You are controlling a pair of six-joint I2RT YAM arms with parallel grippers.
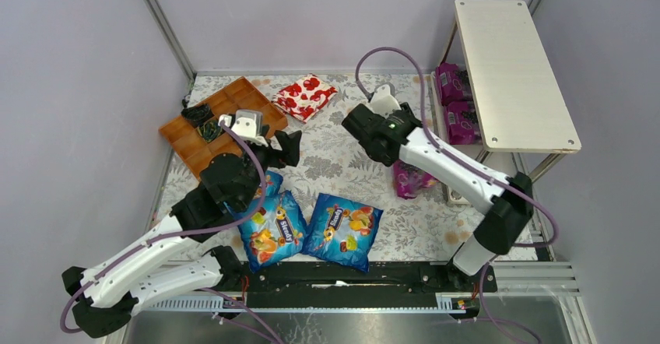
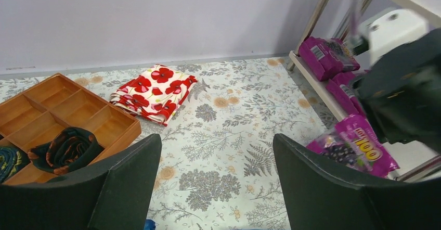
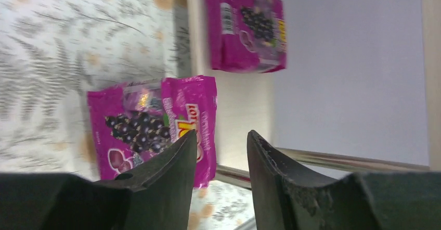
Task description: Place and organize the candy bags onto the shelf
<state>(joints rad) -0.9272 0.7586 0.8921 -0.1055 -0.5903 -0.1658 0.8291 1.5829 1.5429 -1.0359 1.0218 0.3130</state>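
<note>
Two blue candy bags [image 1: 272, 229] [image 1: 343, 230] lie side by side at the table's near edge. A purple grape bag [image 1: 412, 180] lies on the table against the shelf's lower board; it shows in the right wrist view [image 3: 151, 126] and the left wrist view [image 2: 356, 147]. Two more purple bags [image 1: 452, 83] [image 1: 462, 122] lie on the shelf's [image 1: 514, 64] lower board. My left gripper [image 1: 284, 151] [image 2: 216, 139] is open and empty over bare cloth, just beyond the blue bags. My right gripper [image 3: 221, 136] is open and empty above the loose purple bag.
A brown wooden tray [image 1: 214, 122] holding dark wrapped pieces [image 1: 204, 122] stands at the back left. A red-and-white flower packet [image 1: 305, 96] lies at the back middle. The shelf's metal legs [image 3: 333, 160] stand right by my right gripper. Walls enclose the table.
</note>
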